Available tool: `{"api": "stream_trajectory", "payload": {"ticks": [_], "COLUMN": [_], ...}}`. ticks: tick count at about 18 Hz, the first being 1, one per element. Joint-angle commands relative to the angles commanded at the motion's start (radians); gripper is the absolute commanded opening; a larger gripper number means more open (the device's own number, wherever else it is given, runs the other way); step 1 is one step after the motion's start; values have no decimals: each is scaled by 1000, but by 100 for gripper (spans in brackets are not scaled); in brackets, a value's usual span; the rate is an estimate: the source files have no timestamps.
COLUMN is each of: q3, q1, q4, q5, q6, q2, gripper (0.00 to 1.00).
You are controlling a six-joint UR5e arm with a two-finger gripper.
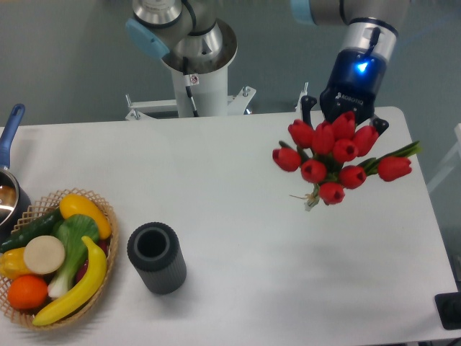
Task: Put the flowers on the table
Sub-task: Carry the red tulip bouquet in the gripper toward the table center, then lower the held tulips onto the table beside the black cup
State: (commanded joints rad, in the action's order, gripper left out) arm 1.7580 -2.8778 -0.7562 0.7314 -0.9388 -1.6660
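The flowers, a bunch of red tulips with green stems tied with twine, hang in the air over the right part of the white table. My gripper comes in from the far right corner and is shut on the flowers, just behind the blooms. The blooms hide most of its fingers. The short stem ends point down and to the left, above the tabletop and not touching it.
A dark ribbed cylinder vase stands at the front left. To its left is a wicker basket of fruit and vegetables, and a pot with a blue handle sits at the left edge. The robot base stands behind the table.
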Motion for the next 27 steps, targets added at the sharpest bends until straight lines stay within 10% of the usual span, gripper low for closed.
{"api": "stream_trajectory", "payload": {"ticks": [19,27], "q3": [-6,-5], "q1": [285,319], "q4": [-25,-37], "q5": [687,761], "q6": [-115,-117], "q2": [-110,-159], "gripper": [45,43]}}
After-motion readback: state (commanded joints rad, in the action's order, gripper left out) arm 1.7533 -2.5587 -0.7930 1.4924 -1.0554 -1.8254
